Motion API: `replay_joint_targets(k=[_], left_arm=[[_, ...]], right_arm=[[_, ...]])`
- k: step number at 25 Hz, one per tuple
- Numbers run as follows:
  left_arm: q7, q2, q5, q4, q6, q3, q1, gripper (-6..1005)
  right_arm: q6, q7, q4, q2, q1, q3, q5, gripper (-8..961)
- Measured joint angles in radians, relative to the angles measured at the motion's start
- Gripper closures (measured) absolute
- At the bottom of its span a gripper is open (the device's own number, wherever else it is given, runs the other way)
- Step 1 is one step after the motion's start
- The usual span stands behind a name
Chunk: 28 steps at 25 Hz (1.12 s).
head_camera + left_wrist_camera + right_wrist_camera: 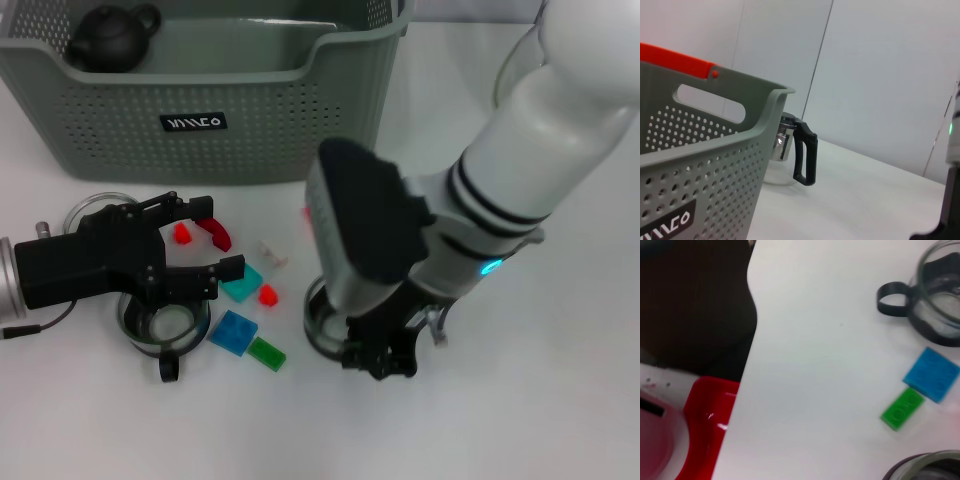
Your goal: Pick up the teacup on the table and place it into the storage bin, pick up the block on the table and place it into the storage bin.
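The left end effector (210, 250), fingers spread, hovers over scattered blocks (233, 331) and a glass cup (157, 328) on the table (520, 400), before the storage bin (200, 120). At right, the other end effector (380, 358) reaches down at a second glass cup (318, 322); its grip cannot be told. A glancing contact there could tip the cup.
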Motion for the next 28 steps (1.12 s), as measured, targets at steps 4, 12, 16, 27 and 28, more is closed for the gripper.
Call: replay_joint_targets(k=[4, 12, 16, 27, 28], left_arm=[[0.0, 0.001, 0.004, 0.0, -0.001, 0.0, 0.0, 52], [0.001, 0.003, 0.004, 0.003, -0.001, -0.005, 0.02, 52], [0.001, 0.003, 0.001, 0.004, 0.0, -0.005, 0.025, 52], [0.003, 0.0, 0.006, 0.0, -0.002, -0.004, 0.019, 52], [0.003, -0.001, 0.005, 0.0, -0.002, -0.004, 0.019, 52]], right_arm=[[-0.071, 0.002, -0.089, -0.001, -0.057, 0.128, -0.074, 895], [-0.255, 0.018, -0.319, -0.003, -0.124, 0.392, -0.117, 894], [-0.336, 0.075, -0.455, -0.002, -0.097, 0.5, -0.08, 894], [-0.168, 0.106, -0.483, 0.001, 0.106, 0.581, -0.074, 892], [-0.117, 0.088, -0.438, 0.001, 0.118, 0.577, -0.089, 892]])
